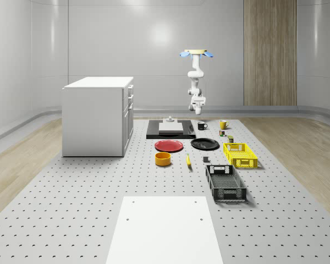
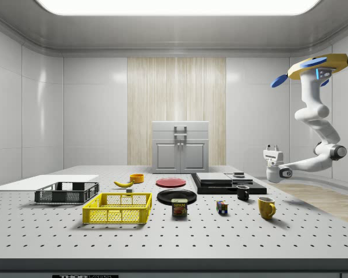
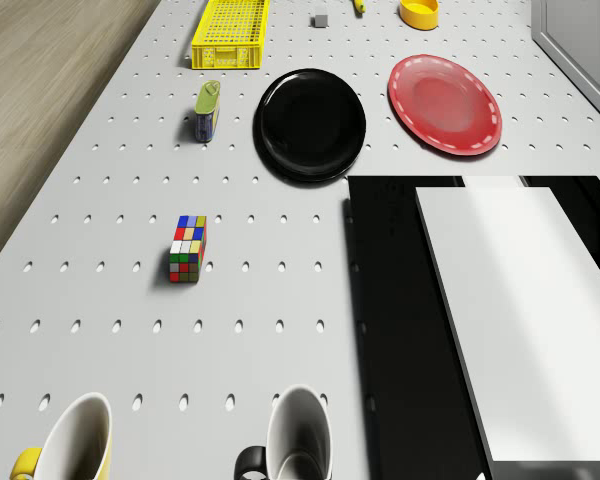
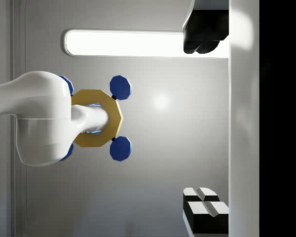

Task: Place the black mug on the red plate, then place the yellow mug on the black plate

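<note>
- The drone [image 1: 197, 53] hovers high above the far end of the perforated table [image 1: 71, 220], at about 12 o'clock from the black mug [image 1: 201, 125] in the whole-scene view.
- The gripper [image 4: 204, 121] hangs off the folded arm well above the tabletop. Its jaws are spread wide in the wrist view, with nothing between them.
- In the whole-scene view the black mug stands upright on the bare table, at about 2 o'clock from the red plate [image 1: 169, 145] and well apart from it.
- The yellow mug [image 1: 223, 124] is upright too, at 3 o'clock from the black mug and 1 o'clock from the black plate [image 1: 204, 144].
- Handling call: both mugs look like glazed ceramic, so rigid, moderately heavy, slick and liable to chip if dropped.
- Best hold, I'd say, is one finger inside and one outside the rim wall, away from the handle. A pinch on the handle would let the mug swing.
- Both plates are shallow and bare, so a level, gentle set-down should do.
- Hard to read: the drone view cuts both mugs off at the frame edge, so the black mug's base is out of sight and only a piece of its handle shows.
- The wrist view looks up at the drone and ceiling light, so it says nothing about alignment with the mug.
- A Rubik's cube [image 3: 187, 249] sits near the mugs, towards the black plate, close to the likely yellow-mug carry path.
</note>
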Tool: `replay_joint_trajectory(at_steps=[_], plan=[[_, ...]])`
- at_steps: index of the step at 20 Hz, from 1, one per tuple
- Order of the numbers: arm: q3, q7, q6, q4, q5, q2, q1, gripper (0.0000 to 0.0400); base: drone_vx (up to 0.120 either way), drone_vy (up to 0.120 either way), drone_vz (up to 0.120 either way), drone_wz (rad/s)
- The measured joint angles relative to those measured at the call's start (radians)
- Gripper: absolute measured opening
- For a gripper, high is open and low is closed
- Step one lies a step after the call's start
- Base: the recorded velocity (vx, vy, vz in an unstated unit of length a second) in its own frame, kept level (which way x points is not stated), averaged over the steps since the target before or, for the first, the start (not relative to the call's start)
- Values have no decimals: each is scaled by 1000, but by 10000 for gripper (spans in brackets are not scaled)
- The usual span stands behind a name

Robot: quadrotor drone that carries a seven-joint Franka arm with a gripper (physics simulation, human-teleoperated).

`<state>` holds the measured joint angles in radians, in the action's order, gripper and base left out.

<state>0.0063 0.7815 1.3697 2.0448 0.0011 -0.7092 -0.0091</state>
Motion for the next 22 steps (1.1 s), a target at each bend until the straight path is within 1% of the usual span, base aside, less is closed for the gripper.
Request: replay_joint_trajectory(at_steps=[5,12,13,22], plan=[[2,0,4,3,-3,-3,-1,400,120,0,0,0],[11,2,9,6,-14,-6,-4,400,120,-120,0,0],[13,2,10,7,-18,-7,-4,400,120,-40,0,0],[64,11,17,15,-89,-12,-20,400,120,0,0,0]])
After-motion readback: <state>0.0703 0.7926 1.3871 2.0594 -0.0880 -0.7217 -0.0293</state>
